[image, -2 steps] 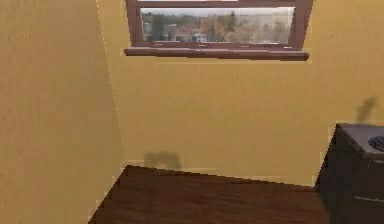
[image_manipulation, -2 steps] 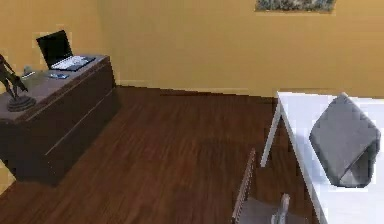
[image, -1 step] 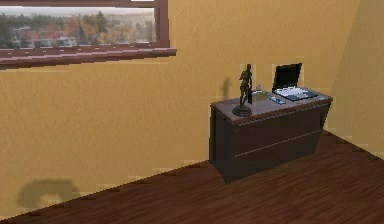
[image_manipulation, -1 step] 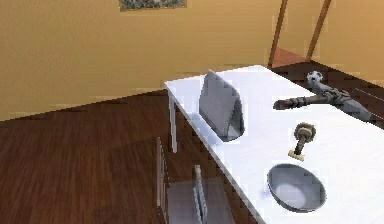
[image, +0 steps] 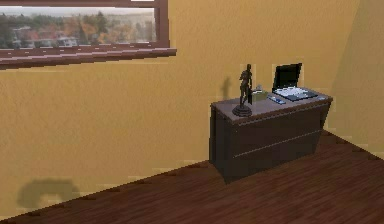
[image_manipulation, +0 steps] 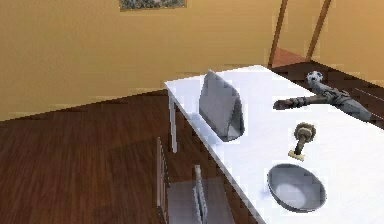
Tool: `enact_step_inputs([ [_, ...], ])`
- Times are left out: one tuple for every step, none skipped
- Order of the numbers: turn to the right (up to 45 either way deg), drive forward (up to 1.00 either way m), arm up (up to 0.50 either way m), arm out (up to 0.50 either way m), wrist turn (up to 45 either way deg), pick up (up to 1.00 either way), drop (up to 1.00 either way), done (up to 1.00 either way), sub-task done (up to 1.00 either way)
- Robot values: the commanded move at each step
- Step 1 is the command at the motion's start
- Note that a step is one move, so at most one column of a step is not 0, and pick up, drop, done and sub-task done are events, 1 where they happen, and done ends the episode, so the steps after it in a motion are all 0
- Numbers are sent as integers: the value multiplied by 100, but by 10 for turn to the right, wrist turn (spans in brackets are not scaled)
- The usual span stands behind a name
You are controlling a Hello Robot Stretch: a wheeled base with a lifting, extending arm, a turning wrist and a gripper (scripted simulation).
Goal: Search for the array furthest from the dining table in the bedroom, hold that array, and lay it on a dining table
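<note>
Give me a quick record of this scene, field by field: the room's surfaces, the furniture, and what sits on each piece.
floor: dark wood
walls: yellow
window: forward view's upper left
dresser: dark, against the wall; bears statuette and open laptop
table: white; bears grey tent-shaped object, bowl, small upright ornament
chair: pulled up at the table
</note>
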Motion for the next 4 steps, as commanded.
enact_step_inputs([
  [0, 0, 0, 20, 0, 0, 0, 0, 0],
  [0, 0, 0, 0, 450, 0, 0, 0, 0],
  [0, 0, 0, 0, 450, 0, 0, 0, 0],
  [0, 0, 0, 0, 450, 0, 0, 0, 0],
])
